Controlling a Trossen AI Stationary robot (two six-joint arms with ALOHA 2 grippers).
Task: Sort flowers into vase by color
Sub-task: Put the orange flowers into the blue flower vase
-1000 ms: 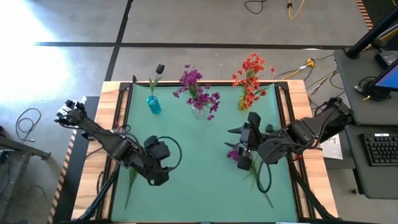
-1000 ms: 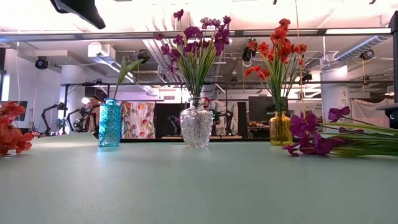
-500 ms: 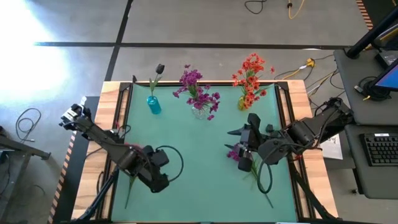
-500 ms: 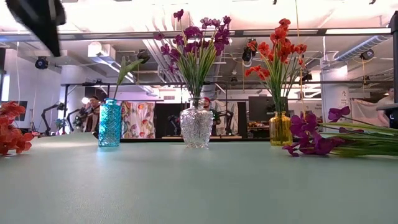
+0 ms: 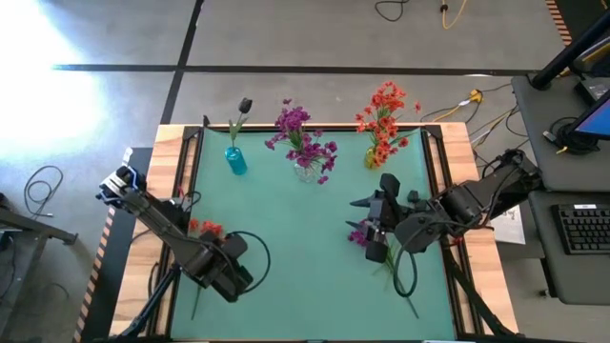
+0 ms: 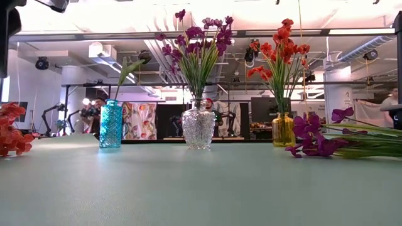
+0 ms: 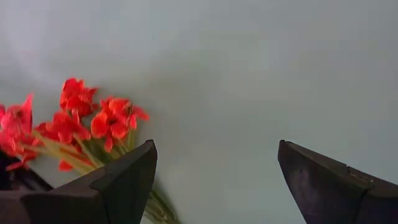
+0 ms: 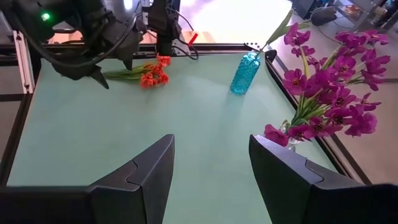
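The left end effector [image 7: 214,171] hangs spread wide near the tabletop's [image 5: 305,248] left edge, just beside a loose orange-red flower with a long green stem [image 5: 203,230]. It looks light and bendy, so the thin stem is the best place to pinch. The right end effector [image 8: 211,165] waits with fingers apart, holding nothing, near the right edge above a purple flower [image 5: 359,235].

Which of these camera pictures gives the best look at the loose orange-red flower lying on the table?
The left wrist view: the orange-red flower lies large at its lower left, petals distinct, beside the open left claw. The right wrist view shows it whole but small; the high view, a speck; the low view, only an edge.
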